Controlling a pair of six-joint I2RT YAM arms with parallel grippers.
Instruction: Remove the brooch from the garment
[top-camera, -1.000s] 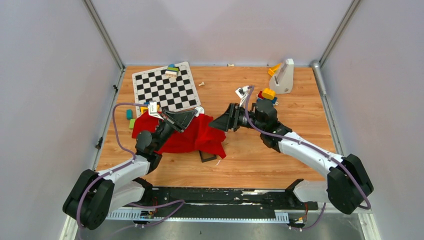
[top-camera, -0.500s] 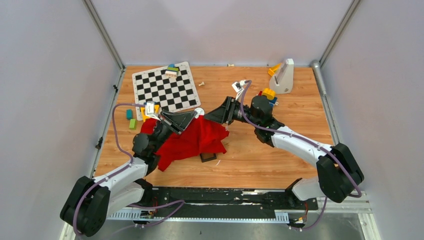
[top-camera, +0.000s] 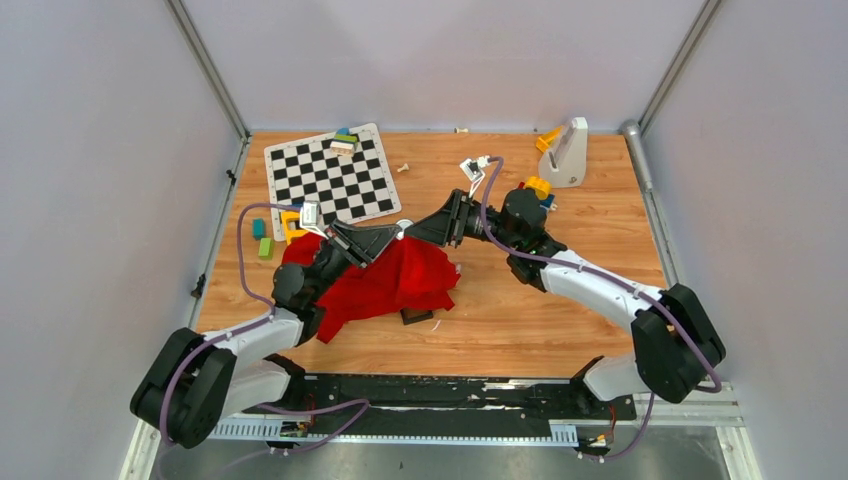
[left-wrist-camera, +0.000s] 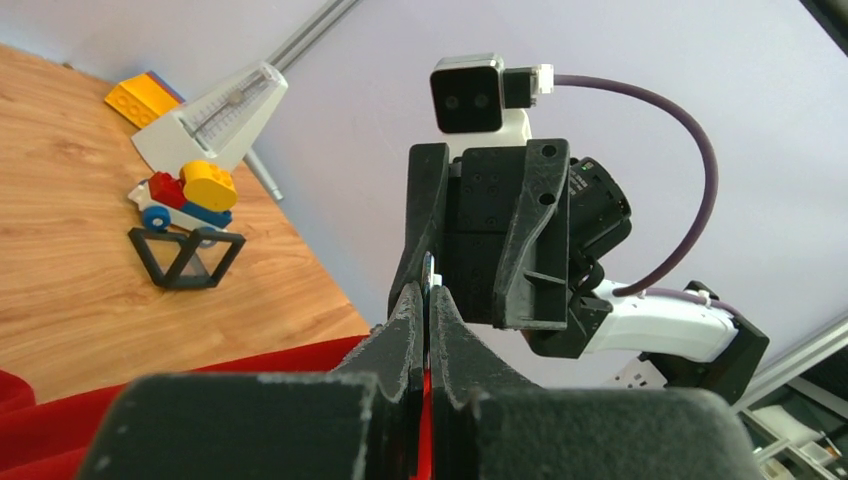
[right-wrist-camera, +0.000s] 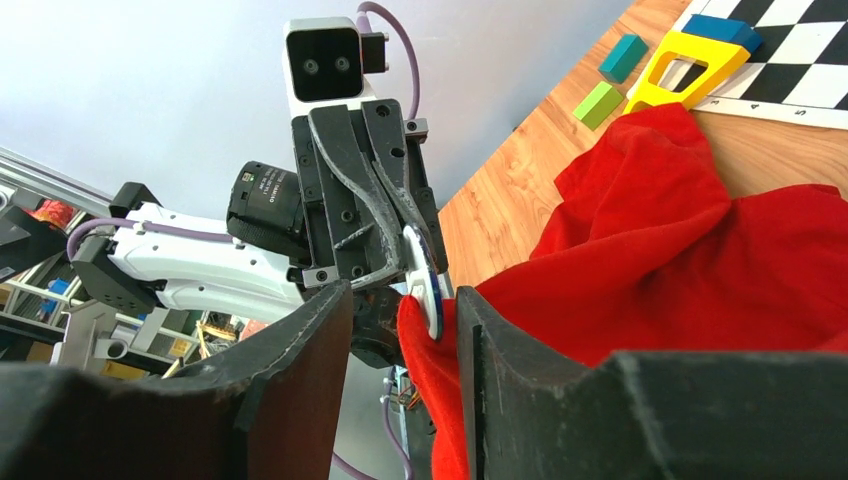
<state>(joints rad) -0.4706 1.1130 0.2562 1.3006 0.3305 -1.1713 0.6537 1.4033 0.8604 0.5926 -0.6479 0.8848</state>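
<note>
A red garment (top-camera: 395, 285) lies on the wooden table, one fold lifted. My left gripper (top-camera: 387, 240) is shut on that fold; red cloth shows between its closed jaws in the left wrist view (left-wrist-camera: 428, 298). The brooch (right-wrist-camera: 424, 278), a white disc with a blue edge, sits on the lifted fold right at the left fingertips; in the top view it is a white spot (top-camera: 400, 223). My right gripper (top-camera: 438, 224) faces the left one. It is open (right-wrist-camera: 400, 296), with one finger on each side of the brooch and the cloth, apart from the disc.
A checkerboard (top-camera: 330, 178) with small blocks lies at the back left. Green and yellow pieces (top-camera: 264, 240) lie left of the garment. A white wedge-shaped object (top-camera: 568, 152) and toy bricks (top-camera: 535, 187) stand at the back right. A small black frame (top-camera: 416, 316) lies under the garment's front edge.
My right gripper has moved left and up until it straddles the brooch. The left gripper has lifted the fold, and the garment has bunched toward it.
</note>
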